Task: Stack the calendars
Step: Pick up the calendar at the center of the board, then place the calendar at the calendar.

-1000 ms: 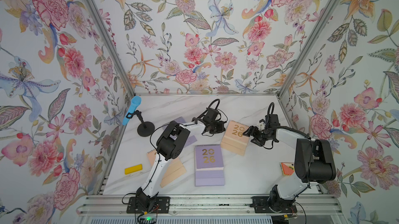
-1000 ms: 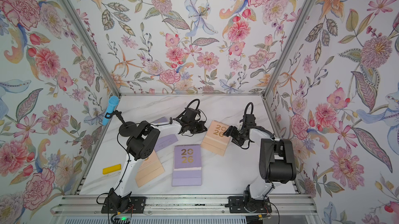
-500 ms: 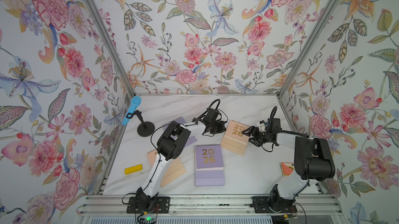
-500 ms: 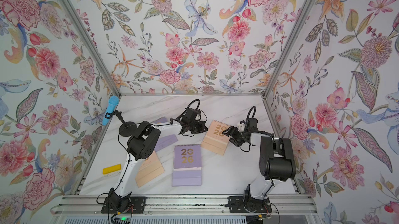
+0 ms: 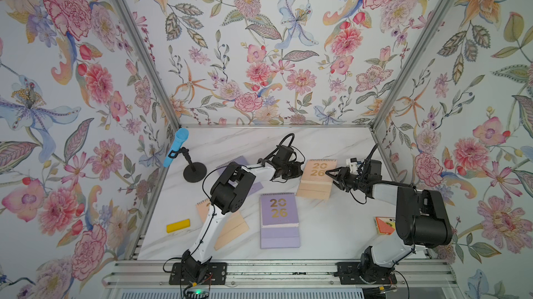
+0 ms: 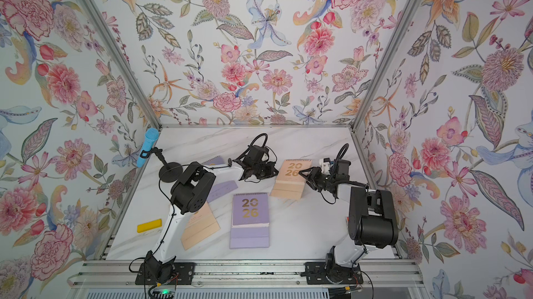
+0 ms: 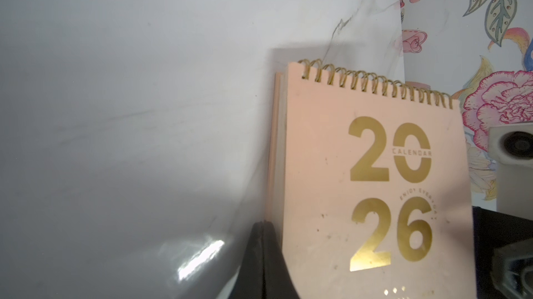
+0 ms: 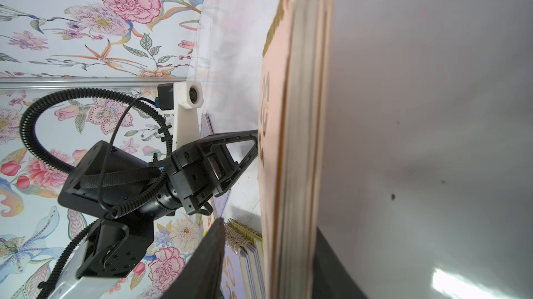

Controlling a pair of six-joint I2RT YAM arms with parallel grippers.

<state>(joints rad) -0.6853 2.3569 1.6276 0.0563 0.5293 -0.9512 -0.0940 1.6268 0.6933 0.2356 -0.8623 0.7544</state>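
Peach calendar and lavender calendar — gold "2026" on both covers. White, grey-veined marble surface; yellow block; blue microphone on a black stand — pastel floral walls.

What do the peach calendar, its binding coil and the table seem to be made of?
The peach calendar: matte card cover with shiny gold foil digits, paper pages likely. The coil: gold wire, probably metal. The table: glossy marble look, grey veins, glare; perhaps laminate.

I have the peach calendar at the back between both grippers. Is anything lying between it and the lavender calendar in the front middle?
Nothing visible. In both top views, only bare marble table shows between the peach calendar and the lavender calendar.
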